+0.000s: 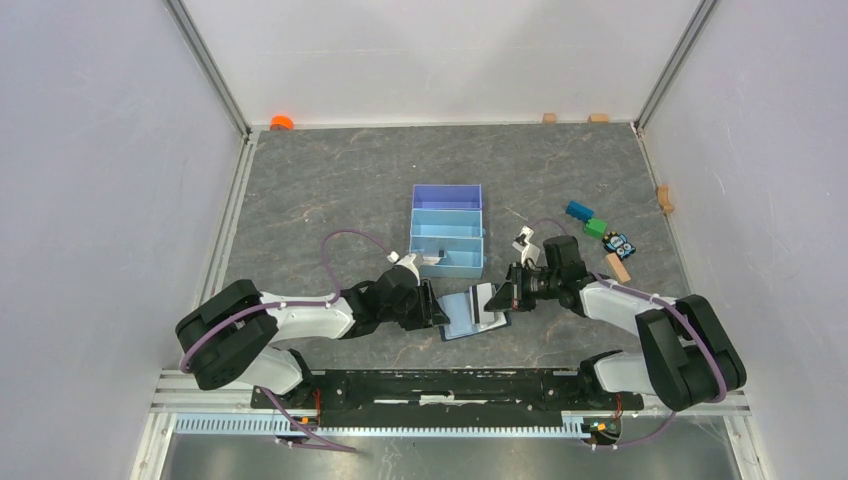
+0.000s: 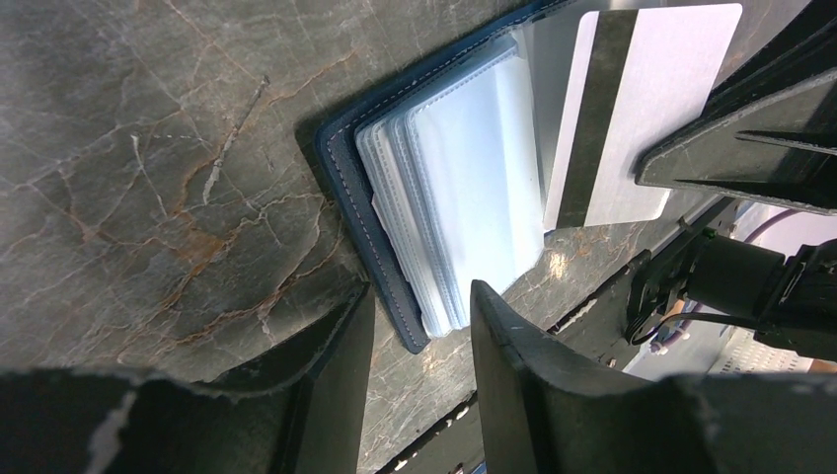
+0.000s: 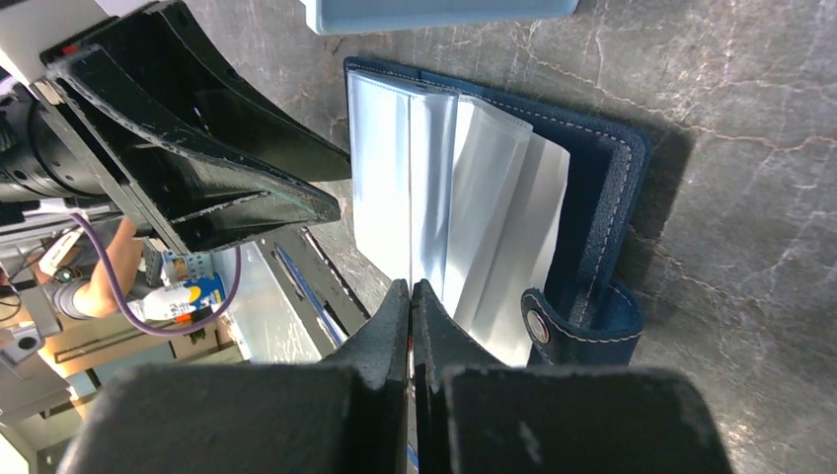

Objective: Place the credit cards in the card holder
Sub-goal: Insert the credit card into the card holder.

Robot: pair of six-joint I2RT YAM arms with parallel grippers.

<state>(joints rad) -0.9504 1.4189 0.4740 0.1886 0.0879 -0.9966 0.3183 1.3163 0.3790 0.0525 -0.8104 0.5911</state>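
Note:
The navy card holder [image 1: 462, 322] lies open on the table between my grippers, its clear pockets [image 2: 464, 188] fanned upward. A pale credit card [image 2: 642, 109] with a dark stripe stands on edge over the pockets, with my right gripper [image 3: 411, 286] shut on it. In the top view that card [image 1: 483, 297] tilts toward the holder. My left gripper [image 2: 422, 289] is open; its fingertips straddle the holder's near corner [image 2: 419, 336], and table shows between them. The holder's snap tab [image 3: 582, 321] curls up at its right side.
The light-blue and purple three-compartment tray [image 1: 447, 195] stands just behind the holder, with something pale in its near compartment [image 1: 432, 262]. Small toy blocks [image 1: 596, 228] lie to the right. More small blocks sit along the back and right walls [image 1: 549, 118].

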